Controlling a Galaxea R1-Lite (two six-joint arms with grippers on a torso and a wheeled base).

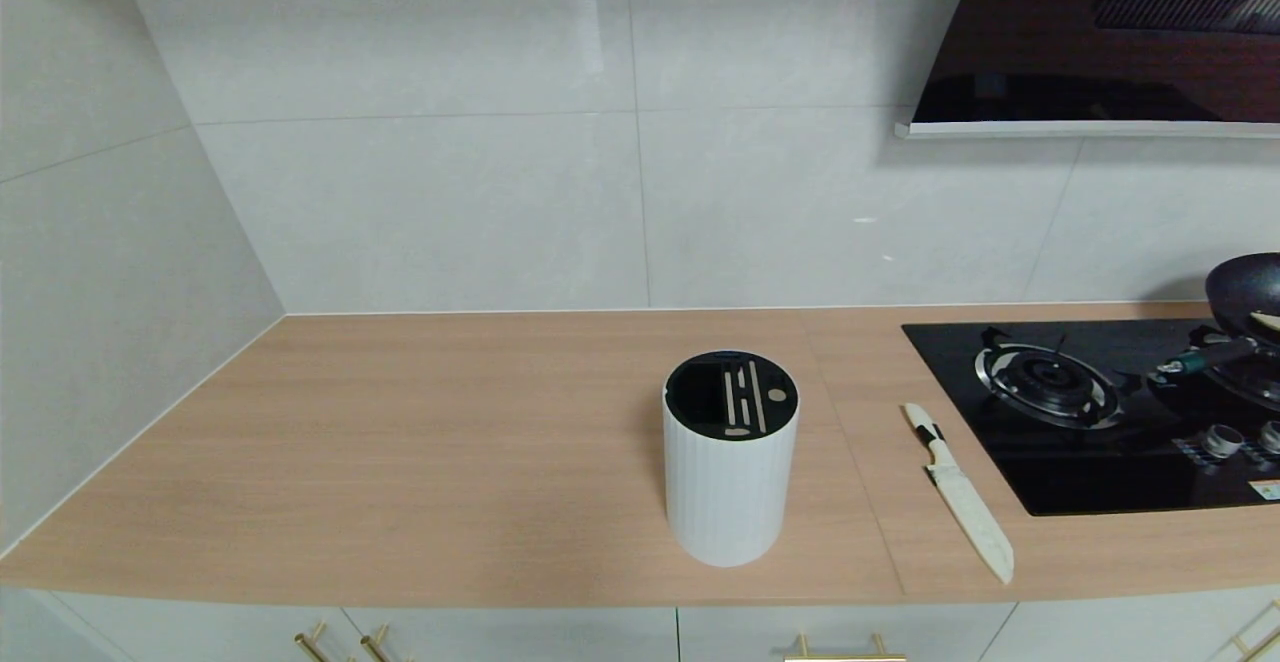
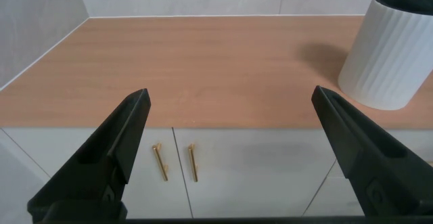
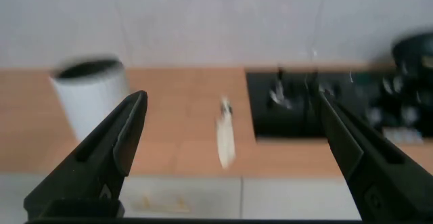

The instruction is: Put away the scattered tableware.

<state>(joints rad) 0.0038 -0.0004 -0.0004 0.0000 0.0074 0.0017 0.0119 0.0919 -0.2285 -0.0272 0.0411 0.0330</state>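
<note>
Your knife (image 1: 958, 492) lies flat on the wooden counter (image 1: 400, 442), between the white round holder (image 1: 730, 472) and the black stove (image 1: 1050, 472), touching neither. Its tip sits close to the front edge. There is lots of bare wood on the holder's left, up to the corner wall. Your left gripper (image 2: 230, 99) and right gripper (image 3: 231, 99) hang out in front of the counter, fingers spread wide, holding nothing. The pan (image 1: 1245, 292) (on the stove) is cut off at the side, and the holder's big slot is too dark to see into.
</note>
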